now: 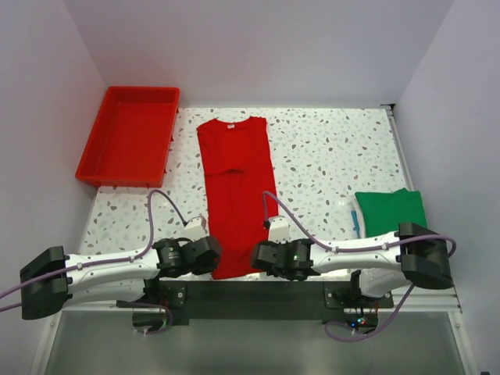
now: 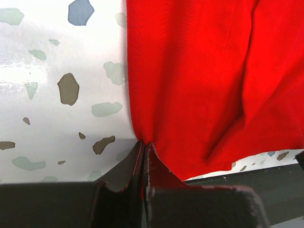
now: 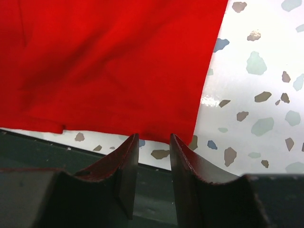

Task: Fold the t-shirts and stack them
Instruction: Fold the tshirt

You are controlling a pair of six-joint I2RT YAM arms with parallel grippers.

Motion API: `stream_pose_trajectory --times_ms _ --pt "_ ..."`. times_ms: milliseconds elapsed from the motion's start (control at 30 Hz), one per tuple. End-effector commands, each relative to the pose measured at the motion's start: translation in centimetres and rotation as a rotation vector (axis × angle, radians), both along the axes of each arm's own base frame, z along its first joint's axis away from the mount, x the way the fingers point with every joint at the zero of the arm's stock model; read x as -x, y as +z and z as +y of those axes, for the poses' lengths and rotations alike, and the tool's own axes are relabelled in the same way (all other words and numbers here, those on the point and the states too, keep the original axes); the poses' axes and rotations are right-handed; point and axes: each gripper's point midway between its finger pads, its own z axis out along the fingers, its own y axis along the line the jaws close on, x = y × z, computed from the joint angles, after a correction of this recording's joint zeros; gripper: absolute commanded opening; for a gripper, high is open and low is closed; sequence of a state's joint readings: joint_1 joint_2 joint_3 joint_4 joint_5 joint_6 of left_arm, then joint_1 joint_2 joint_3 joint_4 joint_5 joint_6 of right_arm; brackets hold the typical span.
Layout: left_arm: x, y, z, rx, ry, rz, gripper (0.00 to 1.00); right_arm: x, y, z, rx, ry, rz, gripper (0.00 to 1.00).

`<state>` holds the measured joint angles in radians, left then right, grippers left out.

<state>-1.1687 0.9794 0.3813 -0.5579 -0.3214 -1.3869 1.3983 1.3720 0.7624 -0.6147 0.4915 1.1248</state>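
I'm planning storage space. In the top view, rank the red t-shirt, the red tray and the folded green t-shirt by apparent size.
1. red t-shirt, laid out long
2. red tray, somewhat smaller; it sits farther back, so the margin is unsure
3. folded green t-shirt, clearly smallest

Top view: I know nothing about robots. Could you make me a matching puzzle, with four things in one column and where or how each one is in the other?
Things:
1. red shirt
2. green shirt
3. tray
4. left gripper

Place or state:
a. far left
b. shut on a hem
c. folded, near right
d. lying lengthwise in the middle

Pairs: 1-d, 2-c, 3-a, 4-b
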Motion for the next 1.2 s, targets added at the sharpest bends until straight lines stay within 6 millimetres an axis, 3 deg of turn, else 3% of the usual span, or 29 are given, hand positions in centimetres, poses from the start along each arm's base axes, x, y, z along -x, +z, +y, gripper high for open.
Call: stream_pose_trajectory --times_ms 0,300,400,500,767,1167 --pt "2.0 -2.1 2.6 -0.112 -0.032 0.080 0.00 -1.1 0.2 1.1 0.012 -0.005 -0.069 0.36" --pt "2.1 -2.2 2.9 -0.120 -0.028 0.083 0.00 -1.0 -2.1 1.3 0.063 0.002 -0.060 0.33" --pt "2.1 -2.1 2.9 -0.118 -0.027 0.082 0.00 -0.7 -2.3 0.7 0.067 -0.003 -0.056 0.19" --pt "2.1 -2.1 3.0 -0.121 -0.025 0.085 0.00 -0.5 -2.0 0.1 0.061 -0.010 -0.055 0.12" --pt "2.2 -1.9 3.2 -0.126 -0.019 0.085 0.00 -0.3 -0.2 -1.9 0.038 -0.025 -0.058 0.12" --pt "2.2 -1.8 3.2 -0.123 -0.018 0.086 0.00 0.4 -0.3 -3.4 0.020 -0.021 -0.034 0.13"
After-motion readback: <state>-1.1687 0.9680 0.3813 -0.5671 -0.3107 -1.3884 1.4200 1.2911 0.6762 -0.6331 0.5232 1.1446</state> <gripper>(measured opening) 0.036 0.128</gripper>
